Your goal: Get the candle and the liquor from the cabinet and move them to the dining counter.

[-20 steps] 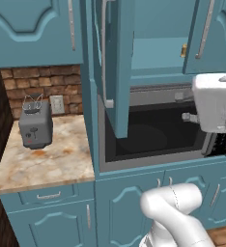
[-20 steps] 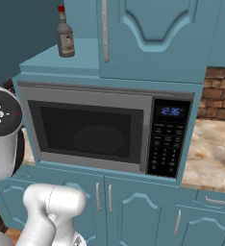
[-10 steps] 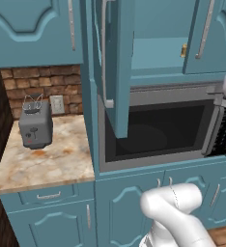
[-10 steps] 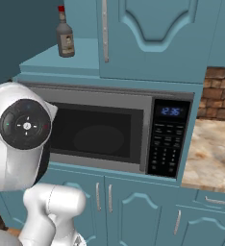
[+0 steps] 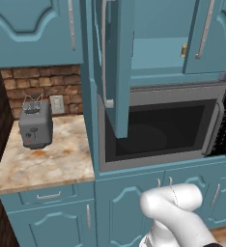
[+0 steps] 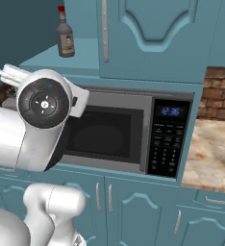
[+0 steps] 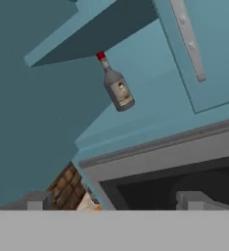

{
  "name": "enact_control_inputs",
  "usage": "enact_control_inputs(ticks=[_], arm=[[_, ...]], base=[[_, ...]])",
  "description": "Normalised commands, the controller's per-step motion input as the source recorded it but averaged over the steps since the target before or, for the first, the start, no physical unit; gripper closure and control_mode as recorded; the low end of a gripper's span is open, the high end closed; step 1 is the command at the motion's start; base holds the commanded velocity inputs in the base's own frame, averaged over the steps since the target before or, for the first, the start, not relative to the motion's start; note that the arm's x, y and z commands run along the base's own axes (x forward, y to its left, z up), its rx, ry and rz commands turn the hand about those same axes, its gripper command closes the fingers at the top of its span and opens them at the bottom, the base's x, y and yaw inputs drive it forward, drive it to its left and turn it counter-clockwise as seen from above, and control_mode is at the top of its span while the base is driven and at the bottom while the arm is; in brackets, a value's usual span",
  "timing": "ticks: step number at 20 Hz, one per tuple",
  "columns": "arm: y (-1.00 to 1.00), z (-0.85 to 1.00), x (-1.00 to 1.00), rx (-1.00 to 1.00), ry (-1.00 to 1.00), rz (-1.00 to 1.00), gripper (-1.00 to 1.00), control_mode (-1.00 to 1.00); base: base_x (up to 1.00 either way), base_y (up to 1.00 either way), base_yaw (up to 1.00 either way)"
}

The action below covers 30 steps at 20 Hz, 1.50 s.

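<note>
You are at the reach-in step: the cabinet [image 5: 148, 53] stands with its left door [image 5: 116, 67] swung out, and nothing has been picked up yet. The liquor [image 6: 65, 37] stands upright on the cabinet's shelf floor, above the microwave [image 6: 119, 132]; in the hand view the liquor [image 7: 115, 86] sits at about twelve o'clock from centre, tilted only because the hand is rolled. The candle shows as a tiny gold-tan speck [image 5: 183, 50] deep in the cabinet at about one o'clock in the left base view, close against the edge of the right-hand door; it is too small to say more. Your pincer [image 7: 116, 200] is spread wide and carries nothing, its two tips [image 7: 38, 200] rising at six o'clock of the hand view, well apart from the bottle. Judging from this, the bottle is the nearer target: raise the hand, level the roll so the spread fingers come to either side of the bottle's body, and advance past the open door's edge without clipping it. The dining counter lies elsewhere, so a drive follows any grasp.
</note>
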Motion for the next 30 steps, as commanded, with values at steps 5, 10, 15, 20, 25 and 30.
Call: enact_control_inputs(ticks=[5, 10, 15, 20, 25, 30], arm=[[-0.62, 0.09, 0.52, -0.03, 0.00, -0.22, -1.00, -1.00], [-0.24, 0.21, 0.57, -0.01, 0.00, -0.12, -1.00, -1.00], [0.01, 0.11, 0.64, -0.03, 0.00, -0.03, -1.00, -1.00], [0.00, 0.20, 0.62, -0.04, 0.00, -0.01, -1.00, -1.00], [0.00, 0.22, 0.50, -0.06, 0.00, 0.00, -1.00, -1.00], [-0.07, 0.19, 0.42, -0.09, 0.00, 0.00, -1.00, -1.00]], base=[[0.00, 0.00, 0.00], [0.00, 0.00, 0.00], [0.00, 0.00, 0.00], [0.00, 0.00, 0.00], [0.00, 0.00, 0.00], [0.00, 0.00, 0.00]])
